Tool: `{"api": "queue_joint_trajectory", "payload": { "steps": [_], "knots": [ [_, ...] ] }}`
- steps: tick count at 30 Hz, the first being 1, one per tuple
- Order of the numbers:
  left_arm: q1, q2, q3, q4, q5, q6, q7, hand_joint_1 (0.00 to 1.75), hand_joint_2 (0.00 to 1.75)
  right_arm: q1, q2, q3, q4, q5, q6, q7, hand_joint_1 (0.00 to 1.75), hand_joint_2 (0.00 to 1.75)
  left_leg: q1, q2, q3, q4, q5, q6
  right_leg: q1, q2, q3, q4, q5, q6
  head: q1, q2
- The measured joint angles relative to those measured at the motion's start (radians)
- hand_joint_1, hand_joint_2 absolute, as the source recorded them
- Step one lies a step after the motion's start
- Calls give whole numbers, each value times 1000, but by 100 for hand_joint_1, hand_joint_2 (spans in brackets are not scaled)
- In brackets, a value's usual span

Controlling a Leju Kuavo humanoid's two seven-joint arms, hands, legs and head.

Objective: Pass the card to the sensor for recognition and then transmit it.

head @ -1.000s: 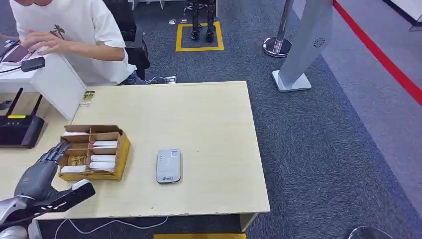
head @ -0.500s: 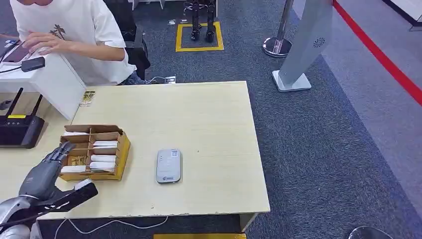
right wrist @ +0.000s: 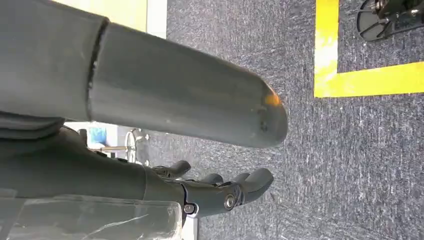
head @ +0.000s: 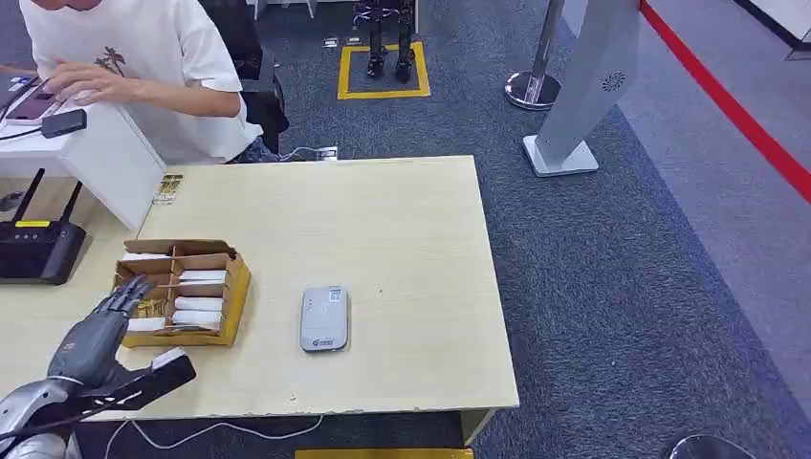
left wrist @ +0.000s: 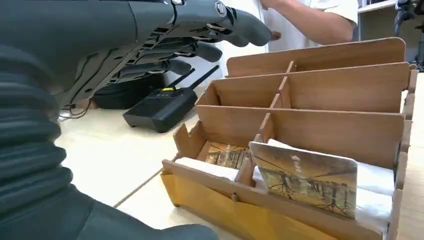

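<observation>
The left hand [head: 96,330] hovers with fingers [left wrist: 210,50] spread and empty over the card box [head: 232,287], likely lining up to pick the upright card [left wrist: 305,177] for the sensor [head: 324,318] on the bench [head: 402,229].

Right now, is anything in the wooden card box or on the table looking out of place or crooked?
One card stands tilted on edge in the near compartment of the wooden box, leaning on the white stacks instead of lying flat. The grey sensor lies flat on the table. Nothing looks spilled or damaged.

Head view overlooks the table [head: 402,229]; left wrist view nears its box [left wrist: 320,150].
</observation>
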Motion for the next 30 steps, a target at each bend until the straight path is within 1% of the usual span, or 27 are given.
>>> {"api": "queue_joint_trajectory", "payload": {
  "steps": [6,12,30],
  "knots": [
    [-15,-15,-23,6,1,0,-1,0,175,-2,0,1,0,1,0,0,0,0,0,0,0,0,0,0,0,0,0,0,0,0,0,0],
    [-19,-19,-43,8,5,5,-2,0,175,-2,0,2,0,2,0,1,0,0,0,0,0,0,0,0,0,0,0,0,0,0,0,0],
    [-29,-49,-63,25,2,15,0,0,175,-3,0,10,0,16,9,1,0,0,0,0,0,0,0,0,0,0,0,0,0,0,0,0]
  ]
}}
